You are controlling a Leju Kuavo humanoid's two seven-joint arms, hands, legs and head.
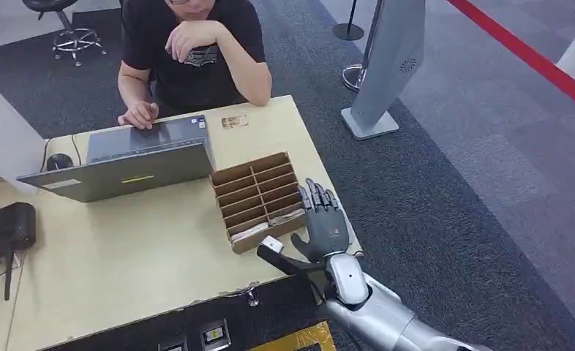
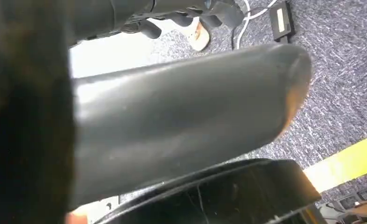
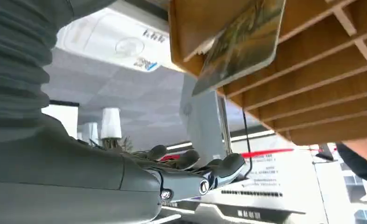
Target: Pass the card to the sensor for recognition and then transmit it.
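A wooden slotted card box (image 1: 259,199) stands on the light table (image 1: 123,270), near its right edge. Cards (image 1: 249,232) lie in its front slots. In the right wrist view one printed card (image 3: 240,44) sticks out of a slot of the box (image 3: 321,70). My right hand (image 1: 321,223) hovers at the box's front right corner. Its fingers are spread and it holds nothing, with the thumb pointing left along the front wall. My left hand (image 2: 172,121) hangs over the carpet with its thick thumb stretched out and nothing in it.
A person sits behind the table with one hand on an open grey laptop (image 1: 127,157). A black device (image 1: 6,227) with cables lies at the table's left edge. A small brown tag (image 1: 234,121) lies beyond the box. A grey kiosk stand (image 1: 387,66) rises at the right.
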